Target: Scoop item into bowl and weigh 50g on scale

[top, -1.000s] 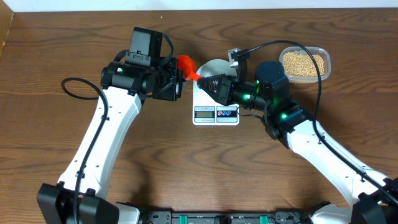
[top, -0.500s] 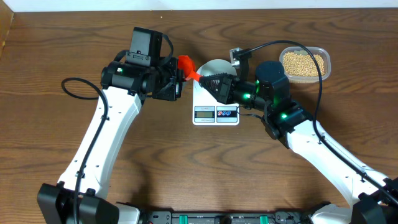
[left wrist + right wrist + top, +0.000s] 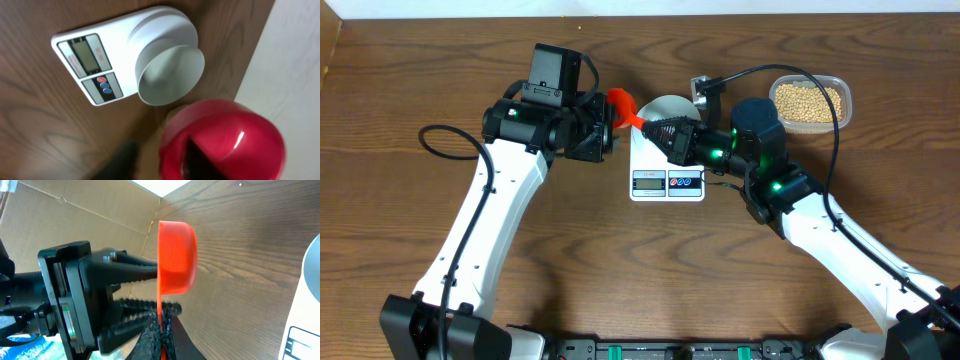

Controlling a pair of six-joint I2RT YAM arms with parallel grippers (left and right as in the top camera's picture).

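early stage: bowl (image 3: 171, 75) empty on scale (image 3: 85, 55); soybeans (image 3: 807, 101) all in clear tub (image 3: 847, 100). right gripper (image 3: 160, 326) clenched on red scoop (image 3: 176, 255) handle, left gripper (image 3: 610, 135) released beside it. scooping and weighing left.

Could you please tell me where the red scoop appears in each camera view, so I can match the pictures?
Overhead: the red scoop is upper centre, just left of the bowl.
Left wrist: the red scoop fills the lower right, below the bowl.
Right wrist: the red scoop is centre, edge-on, handle pointing down.
Shared landmark: the scale, centre overhead, upper left for left wrist, white sliver at right wrist's lower right edge.
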